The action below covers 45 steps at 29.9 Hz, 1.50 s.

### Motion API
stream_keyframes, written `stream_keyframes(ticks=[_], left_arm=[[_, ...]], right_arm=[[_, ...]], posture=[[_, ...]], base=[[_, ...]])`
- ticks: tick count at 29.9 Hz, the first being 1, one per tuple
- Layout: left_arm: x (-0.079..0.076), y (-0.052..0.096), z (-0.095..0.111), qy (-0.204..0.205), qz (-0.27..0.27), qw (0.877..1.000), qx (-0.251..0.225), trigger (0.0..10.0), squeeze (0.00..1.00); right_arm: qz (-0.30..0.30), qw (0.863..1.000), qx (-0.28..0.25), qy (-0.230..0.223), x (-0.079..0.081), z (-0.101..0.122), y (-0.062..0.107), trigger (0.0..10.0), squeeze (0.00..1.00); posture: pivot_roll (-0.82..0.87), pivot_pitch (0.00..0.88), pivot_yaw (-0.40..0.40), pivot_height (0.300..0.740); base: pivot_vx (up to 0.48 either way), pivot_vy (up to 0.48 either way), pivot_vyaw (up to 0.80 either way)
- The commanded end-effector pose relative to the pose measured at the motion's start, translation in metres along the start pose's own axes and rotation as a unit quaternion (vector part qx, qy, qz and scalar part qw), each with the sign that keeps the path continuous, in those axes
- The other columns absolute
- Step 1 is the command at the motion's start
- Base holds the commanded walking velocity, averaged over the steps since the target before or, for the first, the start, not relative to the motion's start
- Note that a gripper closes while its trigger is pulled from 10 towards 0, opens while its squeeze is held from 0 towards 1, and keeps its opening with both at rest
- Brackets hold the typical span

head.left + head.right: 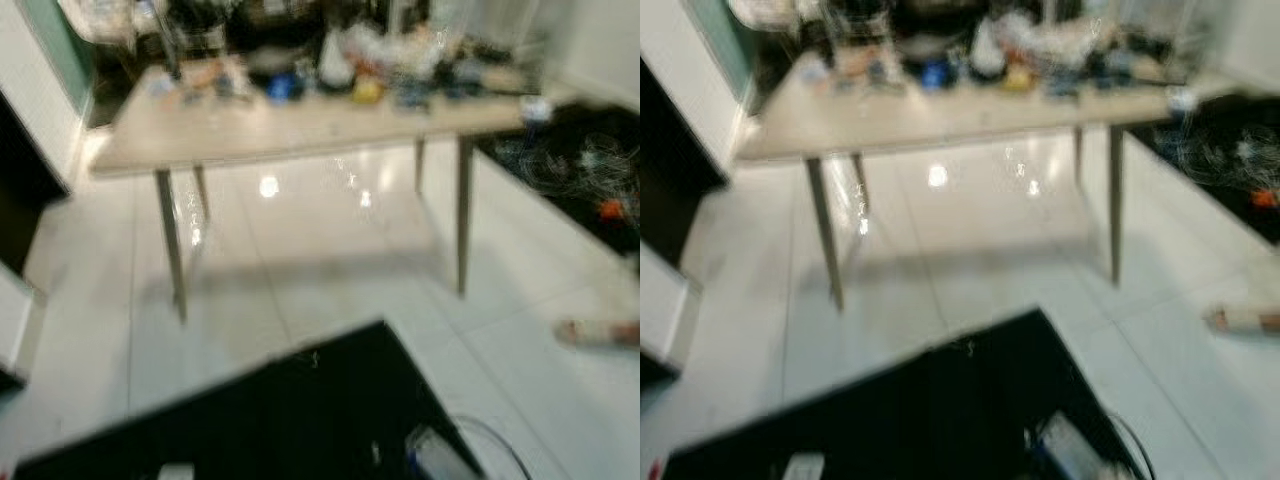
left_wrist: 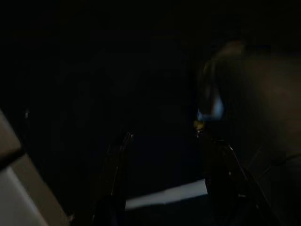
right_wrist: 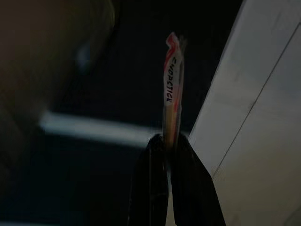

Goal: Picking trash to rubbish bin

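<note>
Chopstick wrapper (image 3: 171,89), one, red and white with black lettering, stands clamped between the two black fingers of the right end effector (image 3: 168,141), above a dark area beside pale floor tiles (image 3: 263,117). The left end effector (image 2: 164,155) hangs in deep shade with its two fingers apart around nothing that can be made out. In the blurred head views, one pale counter (image 1: 300,130) on four thin legs stands at twelve o'clock, cluttered along its far edge. One small pale object (image 1: 597,333) lies on the floor at three o'clock.
</note>
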<state>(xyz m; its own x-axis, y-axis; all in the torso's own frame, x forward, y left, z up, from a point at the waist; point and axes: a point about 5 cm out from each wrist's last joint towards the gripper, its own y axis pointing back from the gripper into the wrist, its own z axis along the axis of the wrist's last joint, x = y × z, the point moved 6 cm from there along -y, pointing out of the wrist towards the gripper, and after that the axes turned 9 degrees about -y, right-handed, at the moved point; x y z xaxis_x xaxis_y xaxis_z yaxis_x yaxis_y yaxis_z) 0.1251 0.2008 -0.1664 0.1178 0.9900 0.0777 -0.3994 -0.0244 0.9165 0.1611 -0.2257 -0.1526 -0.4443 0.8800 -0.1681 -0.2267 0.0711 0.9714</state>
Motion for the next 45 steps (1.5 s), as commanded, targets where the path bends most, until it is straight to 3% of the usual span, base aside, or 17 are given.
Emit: stream_keyframes(ticks=[1,11,25,31,35,45], left_arm=[[0.005,0.0,0.001,-0.004,0.006,1.0,-0.002,10.0,0.0],[0.009,0.001,-0.002,-0.025,0.012,1.0,0.003,10.0,0.0],[0.006,0.001,-0.005,-0.037,0.01,0.999,0.006,10.0,0.0],[0.005,0.001,-0.003,-0.041,0.011,0.999,0.005,10.0,0.0],[0.001,0.0,0.002,-0.043,0.005,0.999,-0.001,10.0,0.0],[-0.002,-0.001,0.005,-0.05,0.002,0.999,-0.003,10.0,0.0]], right_arm=[[0.011,1.0,0.005,-0.004,0.007,-0.005,-0.001,10.0,0.0],[0.006,1.0,0.017,-0.009,0.002,-0.021,-0.001,10.0,0.0],[0.014,1.0,0.006,-0.002,0.02,-0.006,-0.003,10.0,0.0],[0.011,1.0,0.002,0.001,0.018,-0.002,-0.003,10.0,0.0],[-0.003,1.0,0.005,0.005,0.002,-0.011,-0.001,10.0,0.0],[0.0,1.0,0.018,0.001,0.012,-0.033,-0.003,10.0,0.0]], posture=[[-0.06,0.042,0.086,0.74],[-0.06,0.042,0.089,0.74],[-0.05,0.046,0.078,0.74],[-0.05,0.035,0.07,0.74],[-0.05,0.028,0.066,0.74],[-0.06,0.025,0.065,0.74]], base=[[0.0,0.0,-0.78],[0.0,0.0,-0.78],[0.0,0.0,-0.78],[0.0,0.0,-0.78],[0.0,0.0,-0.78],[0.0,0.0,-0.78]])
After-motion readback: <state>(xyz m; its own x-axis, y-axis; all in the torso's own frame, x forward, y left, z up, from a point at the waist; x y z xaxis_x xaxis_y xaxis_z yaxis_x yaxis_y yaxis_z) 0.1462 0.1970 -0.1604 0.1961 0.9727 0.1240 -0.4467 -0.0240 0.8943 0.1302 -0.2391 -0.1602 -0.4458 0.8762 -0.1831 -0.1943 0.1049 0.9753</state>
